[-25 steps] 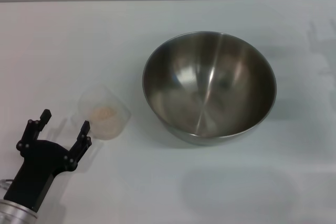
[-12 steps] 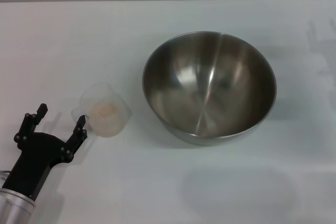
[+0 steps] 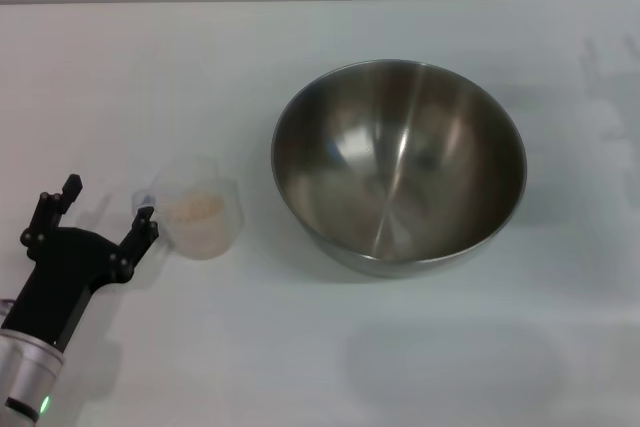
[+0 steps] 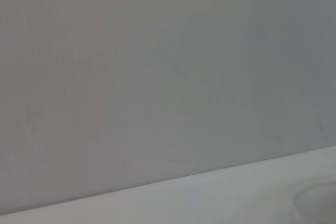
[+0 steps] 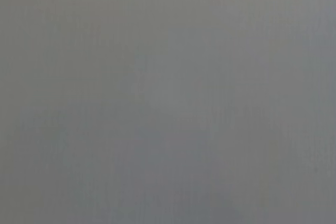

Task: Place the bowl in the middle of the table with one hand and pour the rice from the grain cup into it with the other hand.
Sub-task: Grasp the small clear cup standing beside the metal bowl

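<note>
Change: your left gripper [image 3: 103,207] has slid further left and up the table over the last second, and the grain cup [image 3: 198,218] has shifted with it, its handle now turned toward the fingers.
Jaws: wide apart, nothing clamped between them; one black fingertip [image 3: 145,217] sits right at the cup's handle side, and you cannot tell from the head view whether it actually touches.
Left arm: comes in from the lower left corner, wrist low over the table [image 3: 300,367].
Grain cup: upright on the table, left of the bowl and apart from it.
Rice: a small pale heap [image 3: 195,209] sits inside the cup, none spilled around it.
Bowl: the steel bowl [image 3: 398,165] rests right of centre, open side up, inside bare.
Left wrist view: only a grey wall, a strip of table and a faint rounded edge at one corner.
Right arm: out of sight but for a black tip at the top right edge of the head view; its wrist view gives plain grey.
</note>
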Controlling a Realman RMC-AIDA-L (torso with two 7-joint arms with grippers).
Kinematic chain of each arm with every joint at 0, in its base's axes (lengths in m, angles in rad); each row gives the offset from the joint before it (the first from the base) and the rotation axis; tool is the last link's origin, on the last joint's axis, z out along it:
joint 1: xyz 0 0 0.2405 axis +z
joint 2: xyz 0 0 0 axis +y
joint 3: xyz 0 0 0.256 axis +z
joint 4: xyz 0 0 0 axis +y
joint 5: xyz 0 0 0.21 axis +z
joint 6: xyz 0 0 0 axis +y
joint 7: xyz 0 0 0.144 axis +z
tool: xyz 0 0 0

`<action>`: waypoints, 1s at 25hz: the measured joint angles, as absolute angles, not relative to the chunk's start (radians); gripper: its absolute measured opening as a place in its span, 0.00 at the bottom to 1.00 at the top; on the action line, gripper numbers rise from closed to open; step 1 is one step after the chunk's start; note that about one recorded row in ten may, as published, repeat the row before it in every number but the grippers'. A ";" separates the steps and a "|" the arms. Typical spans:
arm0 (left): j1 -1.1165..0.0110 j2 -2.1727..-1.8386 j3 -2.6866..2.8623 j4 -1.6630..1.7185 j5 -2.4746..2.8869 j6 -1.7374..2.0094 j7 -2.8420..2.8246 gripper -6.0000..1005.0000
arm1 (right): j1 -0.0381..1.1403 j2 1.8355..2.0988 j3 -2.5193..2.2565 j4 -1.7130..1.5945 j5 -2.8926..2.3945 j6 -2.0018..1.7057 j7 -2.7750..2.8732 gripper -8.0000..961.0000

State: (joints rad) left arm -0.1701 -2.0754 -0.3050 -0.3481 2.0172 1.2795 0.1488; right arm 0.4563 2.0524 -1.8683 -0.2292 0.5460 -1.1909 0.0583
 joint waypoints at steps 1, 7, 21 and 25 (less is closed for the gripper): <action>-0.175 -2.075 -0.309 -0.348 2.017 1.276 0.149 0.84 | 0.458 2.052 -1.868 -0.229 0.546 -1.189 0.058 0.55; -0.193 -2.076 -0.324 -0.348 2.017 1.264 0.149 0.83 | 0.465 2.055 -1.868 -0.228 0.549 -1.184 0.058 0.55; -0.199 -2.075 -0.317 -0.339 2.025 1.264 0.149 0.65 | 0.474 2.059 -1.867 -0.222 0.554 -1.177 0.058 0.55; -0.203 -2.074 -0.309 -0.340 2.026 1.262 0.149 0.54 | 0.474 2.059 -1.866 -0.224 0.554 -1.171 0.058 0.55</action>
State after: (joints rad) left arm -0.2034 -2.0744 -0.3092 -0.3401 2.0261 1.2621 0.1488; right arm 0.4743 2.0589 -1.8658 -0.2239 0.5539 -1.1707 0.0583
